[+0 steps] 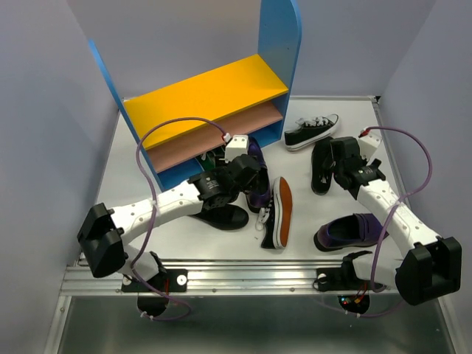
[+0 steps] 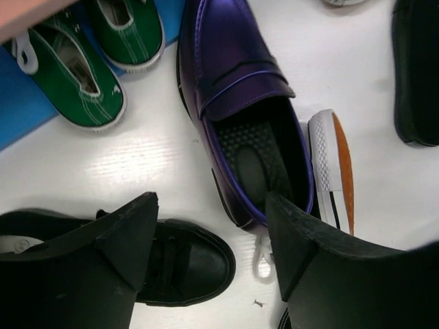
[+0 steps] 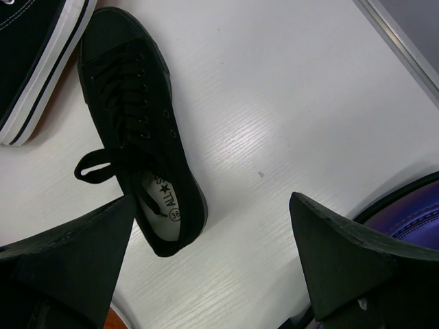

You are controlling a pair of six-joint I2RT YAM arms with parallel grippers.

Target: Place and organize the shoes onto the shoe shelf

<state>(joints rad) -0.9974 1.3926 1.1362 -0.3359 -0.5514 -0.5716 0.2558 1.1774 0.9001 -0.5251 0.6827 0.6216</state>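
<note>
The left gripper [image 2: 209, 205] moves partly open and empty over the shiny purple loafer [image 2: 233, 68], ready to grab it. The right gripper [image 3: 212, 202], open and empty too, hangs over the black lace-up shoe [image 3: 137, 116].

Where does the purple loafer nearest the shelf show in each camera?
Top external: purple loafer at centre, partly under the left arm.
Left wrist: mid-frame, heel inside the open left claw.
Right wrist: absent; the purple there is the other loafer.
Shared landmark: orange-soled sneaker lying on its side beside it.
</note>
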